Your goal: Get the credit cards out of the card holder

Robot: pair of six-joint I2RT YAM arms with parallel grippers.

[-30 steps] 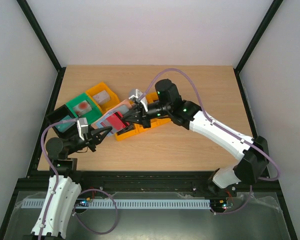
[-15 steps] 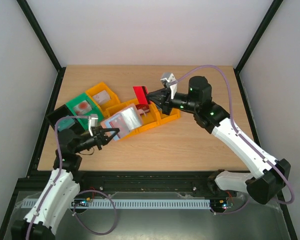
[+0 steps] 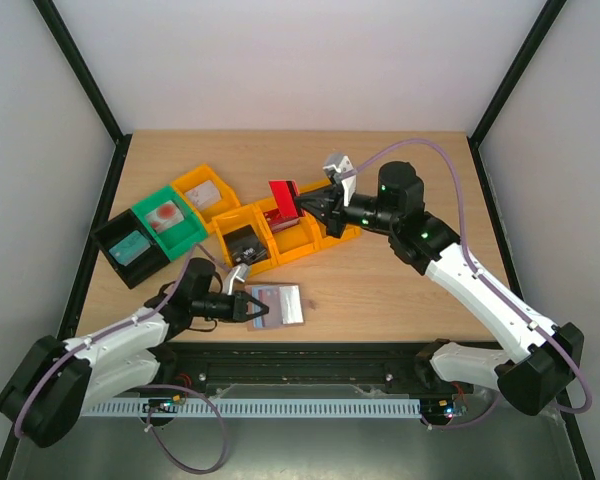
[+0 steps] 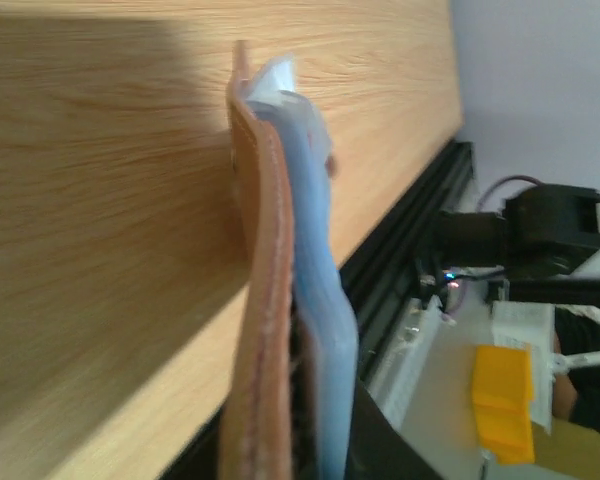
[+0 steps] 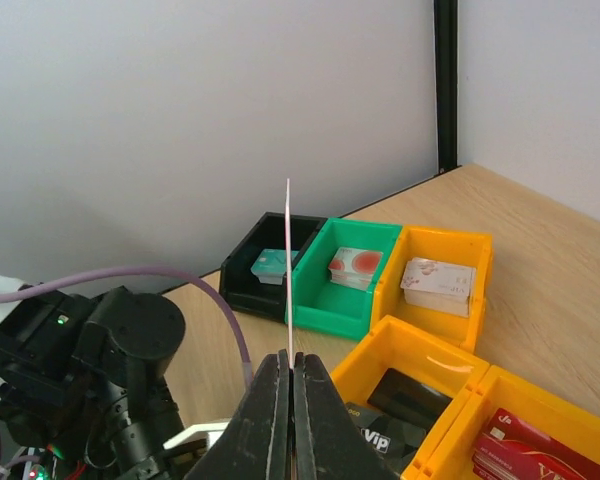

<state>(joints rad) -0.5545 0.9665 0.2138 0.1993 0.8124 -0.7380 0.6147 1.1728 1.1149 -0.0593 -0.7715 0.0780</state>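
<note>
Card holder point(image 3: 280, 305): tan-brown outside, light blue lining, at the near edge of the table point(image 3: 400, 270), just ahead of the left arm's base. It is opened out with the lining up in the overhead view and seen edge-on from the left wrist point(image 4: 265, 300); whether it rests on the wood or hangs just above it cannot be told. Left gripper point(image 3: 252, 306): jaws slightly open at the holder's left edge, arm lying low along the table front. Beyond it is a diagonal row of bins: black bin point(image 3: 110, 240) with a teal item, green bin point(image 3: 185, 232) with a red-marked card, and orange bins point(image 3: 242, 258), one holding a black card and another red cards. Right gripper point(image 3: 306, 203): above the orange bins, pinched tight on a red card point(image 3: 283, 196) held upright, seen from its wrist as a thin vertical line point(image 5: 288, 260).
</note>
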